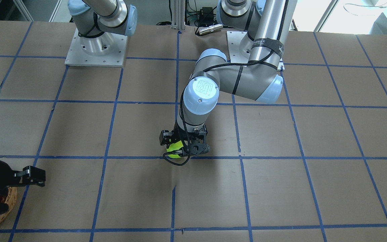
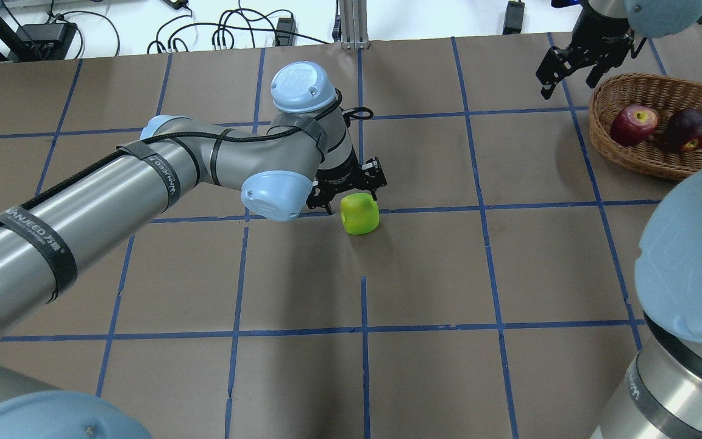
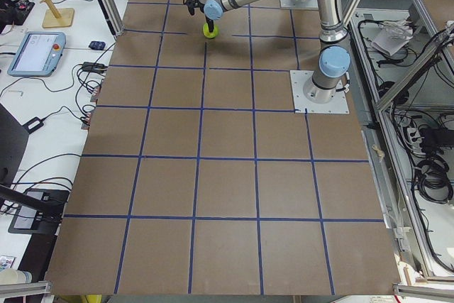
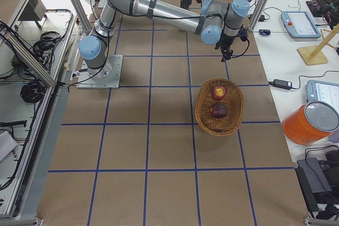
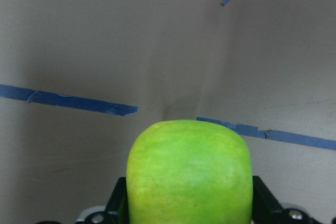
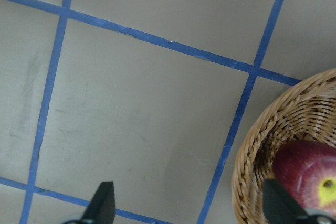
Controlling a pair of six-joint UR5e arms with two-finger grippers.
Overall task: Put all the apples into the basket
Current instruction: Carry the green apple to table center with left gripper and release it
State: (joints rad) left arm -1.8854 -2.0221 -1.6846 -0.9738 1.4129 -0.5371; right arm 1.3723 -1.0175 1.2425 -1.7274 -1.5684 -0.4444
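Observation:
A bright yellow-green apple (image 2: 359, 213) rests on the brown table near its middle. My left gripper (image 2: 352, 194) is opening to let go of it, and in the left wrist view the apple (image 5: 190, 174) fills the gap with both fingers (image 5: 118, 203) against its sides. The wicker basket (image 2: 631, 157) sits at the far right and holds a red apple (image 2: 633, 124) and a dark maroon apple (image 2: 689, 130). Beside the basket's rim, my right gripper (image 2: 570, 68) hangs open and empty; its wrist view shows the basket wall (image 6: 260, 145) and the red apple (image 6: 307, 174).
Blue tape lines divide the brown table into squares. The two arm bases (image 1: 96, 47) stand at the robot's edge of the table. Tablets, cables and an orange container (image 4: 310, 123) lie on the bench past the basket.

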